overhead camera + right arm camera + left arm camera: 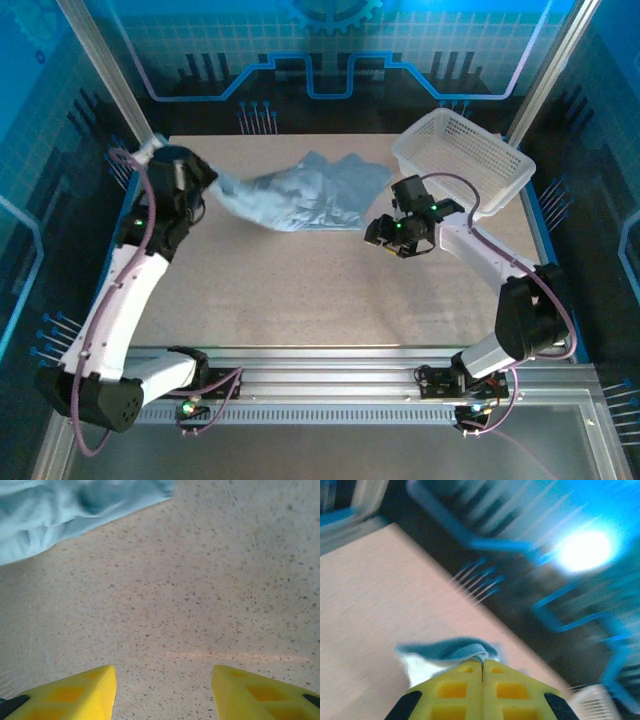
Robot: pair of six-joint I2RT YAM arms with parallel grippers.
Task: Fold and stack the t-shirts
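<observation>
A pale grey-blue t-shirt (305, 195) lies crumpled at the back middle of the table, its left end pulled up and stretched toward the left arm. My left gripper (212, 180) is shut on that end; in the left wrist view a fold of the t-shirt (455, 650) pokes out from between the closed yellow fingers (465, 685). My right gripper (383, 232) hovers just right of the cloth, open, with bare table between its yellow fingertips (85, 687). The t-shirt's edge (60, 515) shows at the upper left of the right wrist view.
A white lattice basket (462, 160) stands at the back right corner, close behind the right arm. The speckled table (320, 290) stretches bare toward the near edge. Blue-lit frame posts and walls (100, 60) surround the table.
</observation>
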